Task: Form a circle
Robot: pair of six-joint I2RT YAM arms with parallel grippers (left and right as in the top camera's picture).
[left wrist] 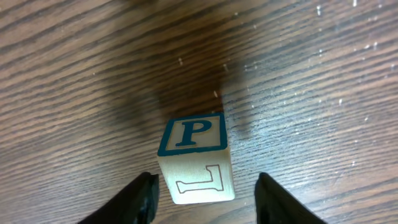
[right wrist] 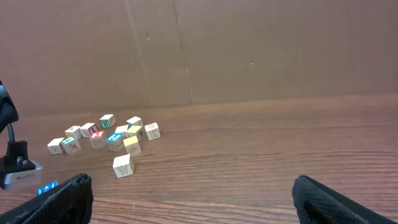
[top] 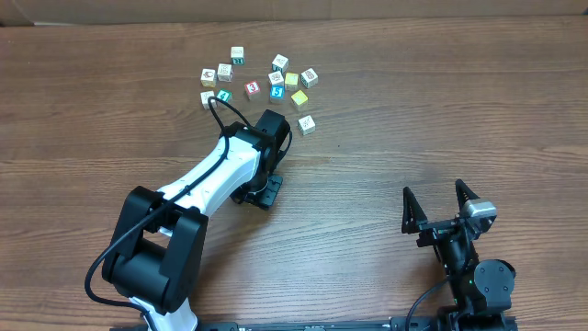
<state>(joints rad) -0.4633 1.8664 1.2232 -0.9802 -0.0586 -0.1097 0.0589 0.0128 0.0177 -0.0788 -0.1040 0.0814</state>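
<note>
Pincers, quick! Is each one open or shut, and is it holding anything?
Left pincer: open, straddling the P cube, not gripping it.
Right pincer: open, holding nothing.

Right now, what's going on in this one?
The left gripper hovers over a lone P cube standing on the table, its jaws open on either side and not touching it. The other letter cubes lie in a loose bunch farther out, not a clear circle. The right gripper sits open near its base, away from everything.
</note>
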